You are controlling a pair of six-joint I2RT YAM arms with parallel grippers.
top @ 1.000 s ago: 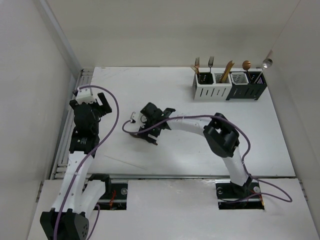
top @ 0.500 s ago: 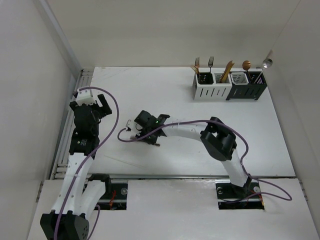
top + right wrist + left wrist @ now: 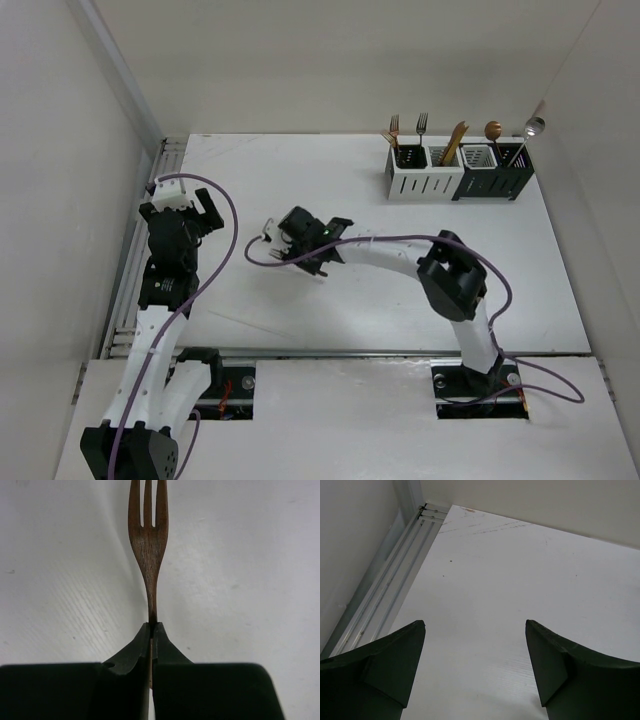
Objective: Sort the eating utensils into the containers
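Observation:
My right gripper is shut on the neck of a copper fork, whose tines point away from me just above the white table. From above, that gripper sits left of the table's middle and hides most of the fork. The containers, two white and two black slotted boxes in a row, stand at the back right. They hold two forks, a gold handle, a copper spoon and a silver spoon. My left gripper is open over bare table, near the left edge.
A metal rail runs along the table's left edge, close to the left arm. The enclosure's walls rise behind and beside the table. Purple cables loop off both wrists.
The right gripper's jaws have gone from open to shut on the copper fork, with the wrist dipping toward the near left and back. The left arm has not moved.

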